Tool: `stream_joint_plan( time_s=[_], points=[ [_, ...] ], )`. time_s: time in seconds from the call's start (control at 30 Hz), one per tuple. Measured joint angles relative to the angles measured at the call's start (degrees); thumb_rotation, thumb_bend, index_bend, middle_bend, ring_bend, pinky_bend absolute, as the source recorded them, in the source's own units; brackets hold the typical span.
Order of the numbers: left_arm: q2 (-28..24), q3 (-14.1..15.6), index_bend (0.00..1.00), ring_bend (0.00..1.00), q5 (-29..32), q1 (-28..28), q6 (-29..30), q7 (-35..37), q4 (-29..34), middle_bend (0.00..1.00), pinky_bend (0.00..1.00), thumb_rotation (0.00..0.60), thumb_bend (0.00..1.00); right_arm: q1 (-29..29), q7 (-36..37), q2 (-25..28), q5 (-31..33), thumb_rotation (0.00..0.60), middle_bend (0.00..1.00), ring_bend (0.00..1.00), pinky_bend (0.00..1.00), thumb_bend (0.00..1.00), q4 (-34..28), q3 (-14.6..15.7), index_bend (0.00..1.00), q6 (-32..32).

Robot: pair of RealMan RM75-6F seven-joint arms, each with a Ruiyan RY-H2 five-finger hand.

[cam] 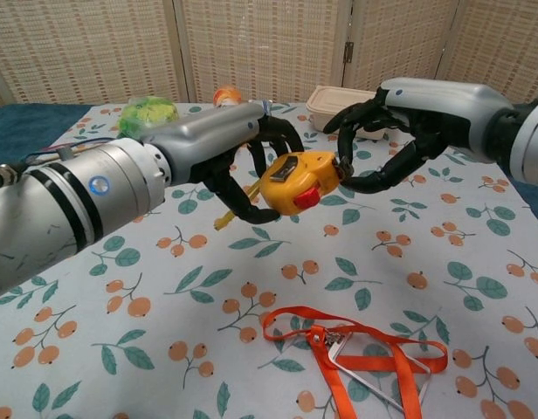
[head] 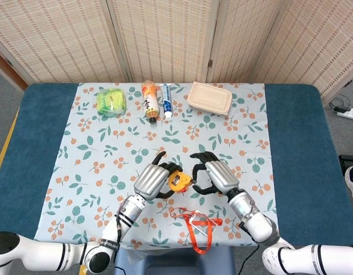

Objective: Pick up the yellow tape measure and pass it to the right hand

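- The pick-up looks done: the left robot hand (cam: 243, 161) grips the yellow tape measure (cam: 299, 181) and holds it in the air above the floral cloth on the desk (head: 297, 149), near its front edge.
- The pass is under way but, as I judge it, not finished. The right robot hand (cam: 387, 140) is curled around the far end of the tape measure, its dark fingertips (cam: 346, 166) at or touching the casing (whether they truly bear on it I cannot tell).
- The right robot hand may hold nothing firmly yet; its thumb and a finger come together at the casing's end.
- Left to do: the right must close fully, and the left must let go.
- An orange lanyard (cam: 356, 349) lies on the cloth just below the two hands, untouched.
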State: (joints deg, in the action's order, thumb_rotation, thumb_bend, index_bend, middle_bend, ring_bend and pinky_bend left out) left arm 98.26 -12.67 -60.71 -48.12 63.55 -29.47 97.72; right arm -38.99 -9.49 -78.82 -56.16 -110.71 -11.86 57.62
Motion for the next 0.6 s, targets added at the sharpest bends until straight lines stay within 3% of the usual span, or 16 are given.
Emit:
stream_joint_plan(
  time_s=[0.27,0.43,0.6],
  points=[
    [0.6,0.3,0.56,0.41,-0.1,0.0,0.0,0.2,-1.0,0.55,0.0,0.6,0.35,-0.3,-0.3,-0.8,0.4,0.6,0.2,0.11,0.0,0.35,0.7,0.1,0.65,0.4],
    [0.5,0.5,0.56,0.41,-0.4,0.2,0.0,0.6,-1.8,0.55,0.0,0.6,0.35,-0.3,-0.6,-1.0,0.6,0.6,0.21,0.12,0.0,0.53,0.8,0.1,0.66,0.8],
    [-0.1,0.8,0.56,0.41,-0.9,0.9,0.1,2.1,-3.2,0.55,0.0,0.6,0.36,0.1,-0.3,-0.8,0.5,0.6,0.21,0.12,0.0,0.61,1.1,0.3,0.67,1.0]
  ],
)
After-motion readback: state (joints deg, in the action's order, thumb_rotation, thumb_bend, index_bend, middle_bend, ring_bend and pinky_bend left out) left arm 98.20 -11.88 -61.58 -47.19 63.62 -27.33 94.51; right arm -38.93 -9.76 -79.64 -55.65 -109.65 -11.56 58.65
